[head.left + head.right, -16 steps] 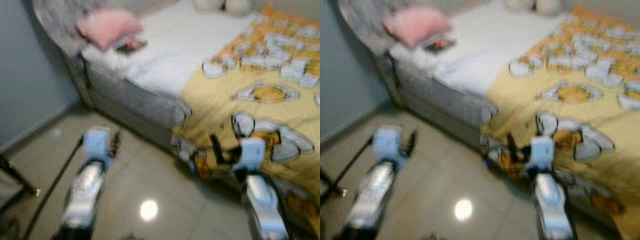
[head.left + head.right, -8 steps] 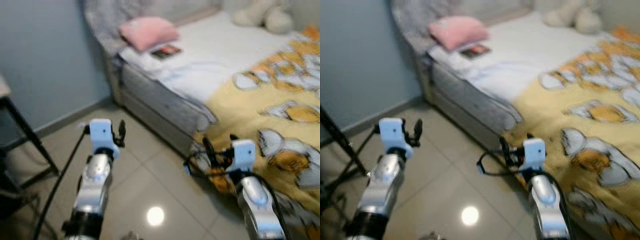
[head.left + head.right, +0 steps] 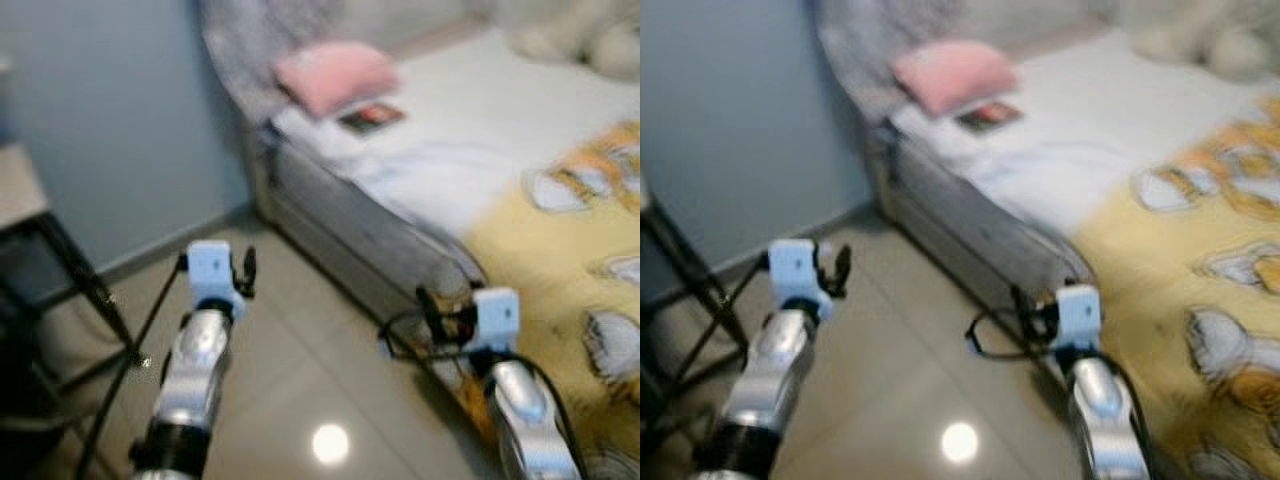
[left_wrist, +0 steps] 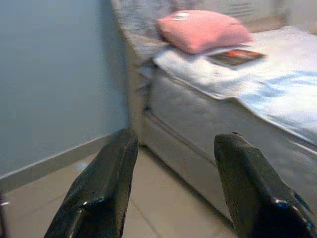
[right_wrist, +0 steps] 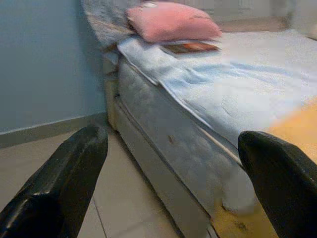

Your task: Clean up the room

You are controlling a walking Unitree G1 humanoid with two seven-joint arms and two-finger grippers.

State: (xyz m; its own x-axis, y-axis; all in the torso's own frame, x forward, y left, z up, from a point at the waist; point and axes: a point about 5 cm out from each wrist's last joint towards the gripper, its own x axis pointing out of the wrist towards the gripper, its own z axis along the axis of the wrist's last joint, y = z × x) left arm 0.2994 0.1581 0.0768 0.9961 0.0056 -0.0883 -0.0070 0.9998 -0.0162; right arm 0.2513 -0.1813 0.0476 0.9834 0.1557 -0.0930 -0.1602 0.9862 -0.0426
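A book [image 3: 371, 117] was seen lying flat on the white sheet beside a pink pillow [image 3: 335, 75] at the head of the bed [image 3: 370, 235], well apart from both grippers. The left gripper [image 4: 173, 188] and right gripper [image 5: 168, 183] were held over the tiled floor, fingers spread and empty. The book was judged light, stiff and best pinched along one edge.

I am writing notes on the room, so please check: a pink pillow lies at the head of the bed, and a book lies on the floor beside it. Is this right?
Not quite. The pink pillow does lie at the head of the bed, but the book is not on the floor; it lies on the white sheet right beside the pillow. The left wrist view shows this best.
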